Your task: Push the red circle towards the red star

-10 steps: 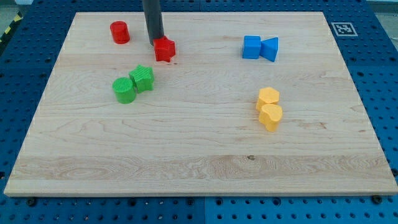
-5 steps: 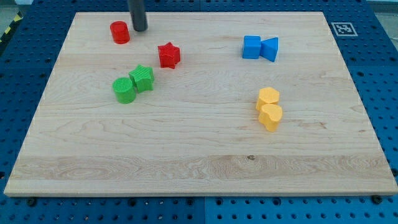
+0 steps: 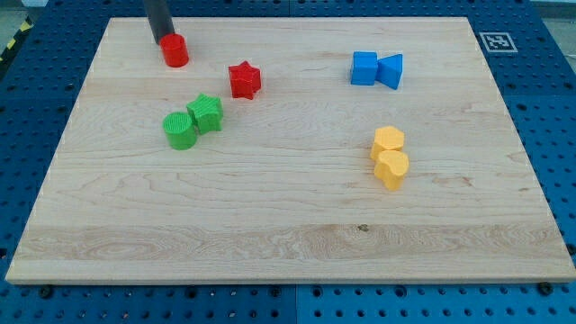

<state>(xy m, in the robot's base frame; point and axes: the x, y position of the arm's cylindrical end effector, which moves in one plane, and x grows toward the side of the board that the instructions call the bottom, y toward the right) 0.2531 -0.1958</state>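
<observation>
Near the view's top-left corner of the tabletop [image 3: 288, 225], my tip [image 3: 164, 40] is sitting against the upper-left edge of the red circle [image 3: 175, 51], touching it or very nearly so. The end effector is only a straight dark rod, so it is neither opening nor closing and is holding nothing; it is just resting on the wood beside the block.

Taking the red circle as the landmark, the red star [image 3: 244, 79] is lying to its right and a little toward the view's bottom, near but clearly apart, with bare wood between them. My tip is standing on the opposite side of the circle from the star, so tip, circle and star are falling roughly along one slanting line. I am judging that a push down and to the view's right would be carrying the circle toward the star; the contact looks slightly high, so the circle may be slipping off sideways if the line is not held.

Below the red circle, two green blocks [image 3: 193, 121] are sitting touching each other, just off the likely path. Far to the right of the circle are two touching blue blocks [image 3: 376, 69], and lower right a pair of touching yellow blocks [image 3: 390, 156], both well apart from it. The wooden board is lying on a blue perforated bench.
</observation>
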